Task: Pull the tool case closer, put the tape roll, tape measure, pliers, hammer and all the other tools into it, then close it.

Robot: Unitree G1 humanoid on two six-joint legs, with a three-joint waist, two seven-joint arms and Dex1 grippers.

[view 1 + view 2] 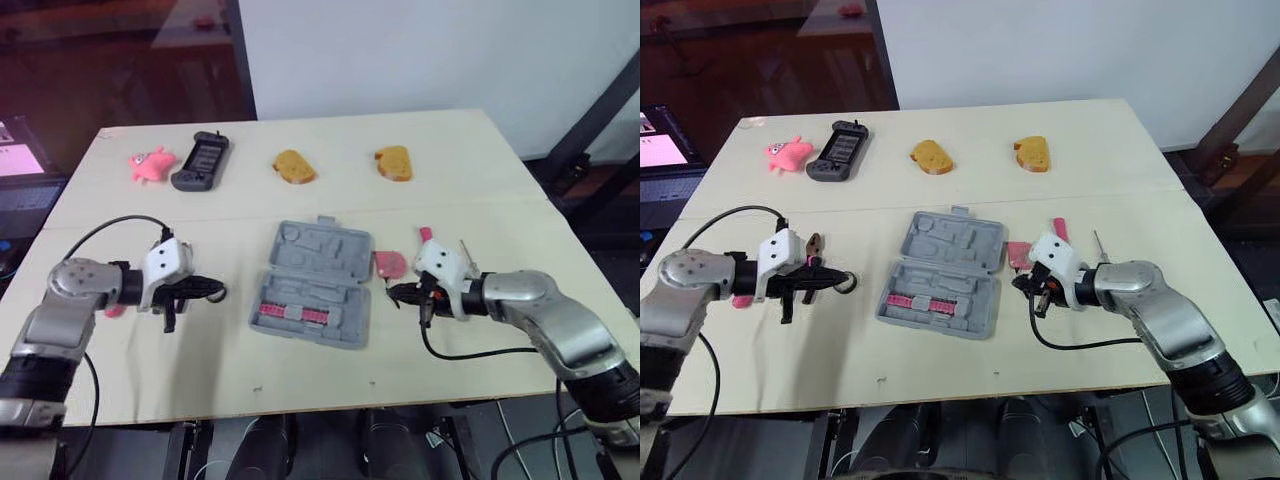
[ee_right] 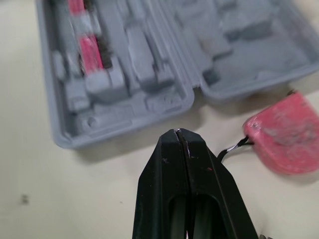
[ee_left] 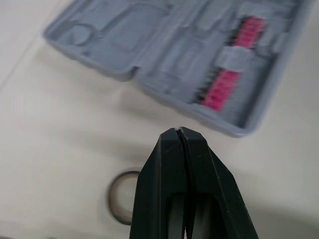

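While tool case (image 1: pixel 312 285) lies open, left pincer (image 3: pixel 178 131), right pincer (image 2: pixel 177 131) closed tight, empty.

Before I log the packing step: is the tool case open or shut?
Open. The tool case lies flat on the table with both grey halves spread, moulded recesses facing up, and a pink strip showing in the near half.
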